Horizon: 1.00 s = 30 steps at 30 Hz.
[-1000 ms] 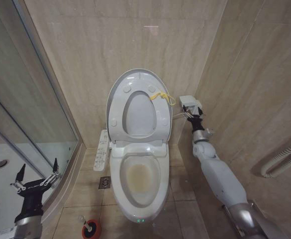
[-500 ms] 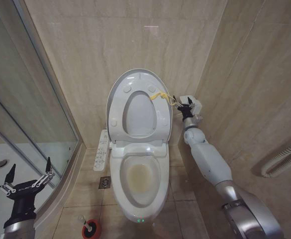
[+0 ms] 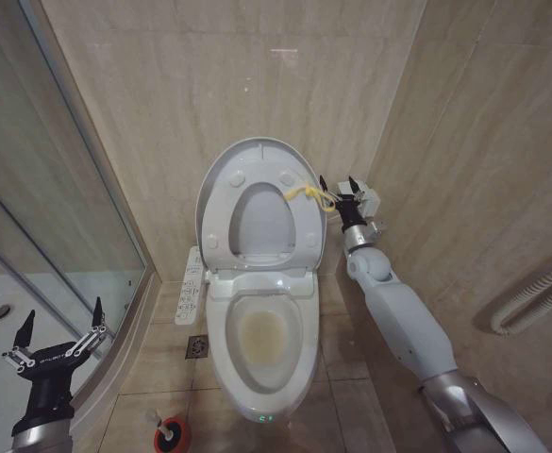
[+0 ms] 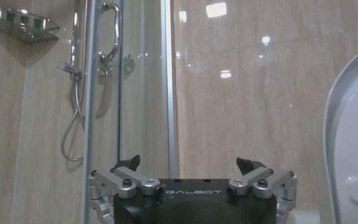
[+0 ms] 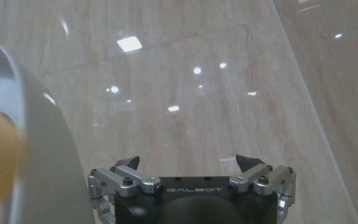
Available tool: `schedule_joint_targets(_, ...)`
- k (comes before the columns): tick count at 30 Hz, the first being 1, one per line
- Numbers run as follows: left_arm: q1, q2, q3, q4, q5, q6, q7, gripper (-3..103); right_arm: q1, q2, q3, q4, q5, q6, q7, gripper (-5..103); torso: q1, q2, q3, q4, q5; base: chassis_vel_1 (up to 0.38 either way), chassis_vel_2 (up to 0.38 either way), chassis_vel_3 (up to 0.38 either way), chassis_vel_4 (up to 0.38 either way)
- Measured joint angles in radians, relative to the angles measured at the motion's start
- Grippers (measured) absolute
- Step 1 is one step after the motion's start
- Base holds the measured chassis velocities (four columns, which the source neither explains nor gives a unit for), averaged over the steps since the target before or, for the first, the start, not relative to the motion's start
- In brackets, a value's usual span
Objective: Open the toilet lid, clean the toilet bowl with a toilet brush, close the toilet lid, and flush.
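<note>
Right gripper (image 3: 336,183): raised on its extended arm to the right of the upright toilet lid (image 3: 221,189), level with the lid's upper rim. Its fingers are spread apart and hold nothing. The yellow cord (image 3: 306,193) tied to the raised seat hangs just beside the nearer finger; whether the two touch cannot be told. In the right wrist view the same gripper (image 5: 188,163) shows both fingertips parted against the beige wall tiles (image 5: 216,93), with the lid's edge (image 5: 48,154) close alongside and a blurred yellow shape at the frame edge.

Left gripper (image 3: 58,326): low at the robot's left, beside the glass shower enclosure (image 3: 58,189), well apart from the toilet. Fingers spread, empty. The left wrist view confirms the parted fingers (image 4: 191,164), facing the shower door frame (image 4: 166,84) and a shower hose (image 4: 73,116), with a wire shelf (image 4: 20,23) high in the corner.

Toilet lid: standing open against the back wall, the ring-shaped seat (image 3: 294,222) raised with it.

Toilet bowl (image 3: 299,354): exposed, with yellowish staining in the basin. The button-strip side panel (image 3: 189,285) sits on its left flank.

Toilet brush (image 3: 165,429): standing in the red holder (image 3: 179,440) on the floor, left of the bowl's front, untouched.

Floor drain (image 3: 198,346): set in the tiles between panel and holder.
</note>
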Motion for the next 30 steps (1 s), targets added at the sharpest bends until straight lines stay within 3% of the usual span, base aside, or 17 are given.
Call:
schedule_joint_targets(7, 0.0, -0.012, 0.015, -0.015, 0.016, 0.0, 0.0, 100, -0.126, -0.042, 0.043, 0.123, 0.011, 0.006, 0.001, 100, 0.0, 0.0, 0.0, -0.0014, 0.0001, 0.0, 0.0, 0.0, 0.0)
schedule_joint_targets(18, 0.001, -0.042, 0.066, -0.013, 0.059, -0.01, -0.002, 100, -0.411, -0.134, 0.14, 0.37, 0.036, 0.023, 0.003, 100, 0.0, 0.0, 0.0, -0.0011, 0.0001, 0.0, 0.0, 0.0, 0.0)
schedule_joint_targets(30, 0.017, -0.04, 0.082, -0.036, 0.068, -0.037, -0.004, 100, -0.728, -0.143, 0.224, 0.604, -0.009, 0.092, 0.004, 100, 0.0, 0.0, 0.0, -0.0015, 0.0001, 0.0, 0.0, 0.0, 0.0)
